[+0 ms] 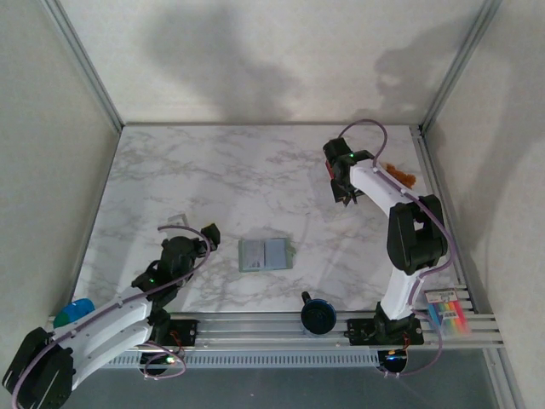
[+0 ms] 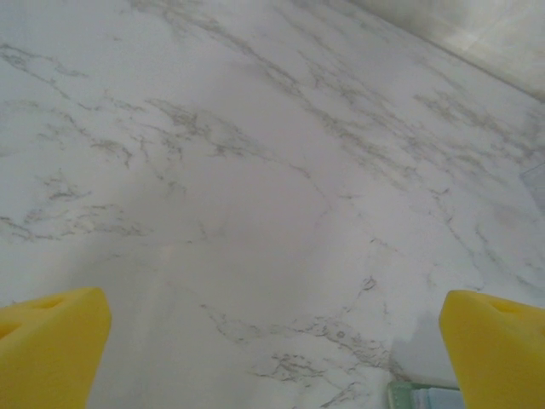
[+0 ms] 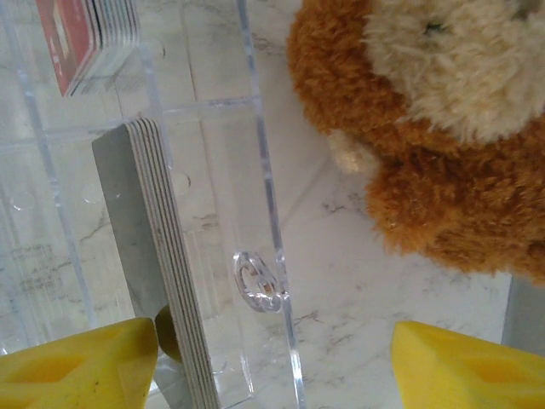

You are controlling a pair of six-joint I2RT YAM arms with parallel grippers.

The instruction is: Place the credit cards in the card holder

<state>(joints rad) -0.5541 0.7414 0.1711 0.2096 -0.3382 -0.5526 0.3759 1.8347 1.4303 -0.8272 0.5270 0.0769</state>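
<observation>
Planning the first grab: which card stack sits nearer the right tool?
The grey stack, beside its yellow finger; the red stack lies farther back.

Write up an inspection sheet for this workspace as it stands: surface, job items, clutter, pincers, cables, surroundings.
Surface: white marble-patterned table.
Job's things: card holder lies flat mid-table, apparently open. The credit cards stand stacked in a clear box, with a red-faced stack and a pale stack in separate compartments.
Clutter: brown plush toy beside the box. A black round object, a blue object and coloured strips sit at the near rail.
Pincers: left pincer open over bare table; right pincer open by the box wall.
Cables: purple cable loops above the right arm.
Surroundings: pale walls, metal frame posts.
</observation>
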